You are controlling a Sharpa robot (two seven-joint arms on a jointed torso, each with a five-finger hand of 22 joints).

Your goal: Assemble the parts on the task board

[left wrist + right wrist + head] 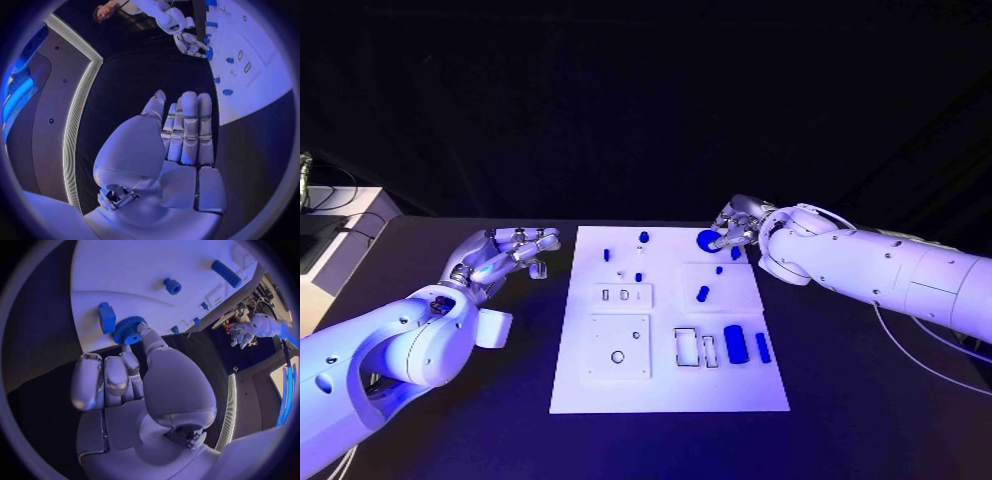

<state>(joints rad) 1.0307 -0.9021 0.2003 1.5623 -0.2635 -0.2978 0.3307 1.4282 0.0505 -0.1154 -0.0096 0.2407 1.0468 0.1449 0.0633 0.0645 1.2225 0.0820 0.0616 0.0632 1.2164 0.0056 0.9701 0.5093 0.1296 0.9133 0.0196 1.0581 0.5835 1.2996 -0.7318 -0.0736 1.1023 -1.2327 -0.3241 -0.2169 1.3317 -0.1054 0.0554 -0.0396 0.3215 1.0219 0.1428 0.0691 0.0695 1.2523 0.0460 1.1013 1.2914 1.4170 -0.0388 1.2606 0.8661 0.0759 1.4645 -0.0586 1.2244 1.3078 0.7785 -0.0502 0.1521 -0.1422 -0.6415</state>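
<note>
Near edge of the board (589,395): two blue bars, one thick (734,343) and one thin (763,347), beside two outlined slots. Mid-board: one short peg (702,293). Far rows hold several small blue pieces, too small to count surely. Left robot hand (514,255) hovers off the board's left over the counter (473,420), fingers together and partly curled, holding nothing. At the far right corner, right robot hand (125,375) pinches the one gear (128,330), a block (106,316) just beside it. Step, I judge: gear pickup; next needs lifting and seating it.

text: none readable | labels: none | numbers: none
</note>
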